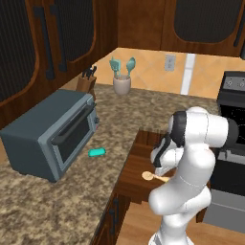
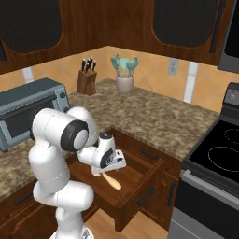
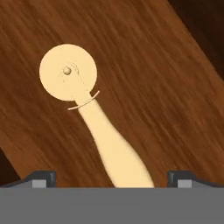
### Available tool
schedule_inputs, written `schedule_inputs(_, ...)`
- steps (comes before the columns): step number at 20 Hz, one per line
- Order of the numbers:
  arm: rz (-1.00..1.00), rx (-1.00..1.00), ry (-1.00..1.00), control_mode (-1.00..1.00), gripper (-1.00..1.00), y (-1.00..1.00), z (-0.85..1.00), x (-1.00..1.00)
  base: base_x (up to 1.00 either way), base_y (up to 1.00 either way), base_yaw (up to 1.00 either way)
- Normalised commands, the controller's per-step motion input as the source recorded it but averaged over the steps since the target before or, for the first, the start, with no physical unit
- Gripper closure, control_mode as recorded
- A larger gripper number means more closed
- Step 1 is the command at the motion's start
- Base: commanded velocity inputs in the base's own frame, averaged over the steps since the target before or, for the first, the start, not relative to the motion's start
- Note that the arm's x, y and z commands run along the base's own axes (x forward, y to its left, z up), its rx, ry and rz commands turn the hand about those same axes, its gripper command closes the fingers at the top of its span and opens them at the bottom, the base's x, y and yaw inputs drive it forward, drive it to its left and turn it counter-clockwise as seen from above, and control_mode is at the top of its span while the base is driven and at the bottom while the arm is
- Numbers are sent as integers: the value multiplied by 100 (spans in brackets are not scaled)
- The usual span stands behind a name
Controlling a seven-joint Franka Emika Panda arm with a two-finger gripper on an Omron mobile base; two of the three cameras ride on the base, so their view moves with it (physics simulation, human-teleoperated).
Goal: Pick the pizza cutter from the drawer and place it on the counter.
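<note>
Approach step: two-finger gripper [image 3: 112,178] fully open, holding nothing, over the open reddish-brown wooden drawer [image 3: 166,87]. Pale tan pizza cutter [image 3: 92,118] lies flat directly below, handle between fingertips. Next: descend, close.

The drawer [image 2: 140,175] stands pulled out below the front edge of the tabletop [image 2: 154,116]. The pizza cutter [image 3: 94,118] lies flat on the drawer floor, directly beneath the gripper [image 3: 111,177], its handle running between the spread jaws. On the tabletop, the toaster oven [image 1: 50,131] sits at the left; the knife block [image 2: 87,79] and utensil crock [image 2: 124,81] stand against the rear wall. The stove [image 2: 212,163] adjoins the tabletop at the right.
</note>
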Motion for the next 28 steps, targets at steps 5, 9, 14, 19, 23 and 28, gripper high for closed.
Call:
schedule_inputs(5, 12, 0, 0, -100, -100, 0, -48, 0, 0, 0, 0)
schedule_inputs(9, 12, 0, 0, -100, -100, 0, -26, 18, 0, 0, 0)
schedule_inputs(14, 10, 0, 0, -100, -100, 0, -31, 33, 0, 0, 0)
schedule_inputs(19, 8, 0, 0, -100, -100, 0, -45, 9, 0, 0, 0)
schedule_inputs(23, 5, 1, 6, -100, -100, 0, -9, 0, 0, 0, 0)
schedule_inputs(28, 0, 0, 1, -100, 100, 0, 0, 0, 0, 0, 0)
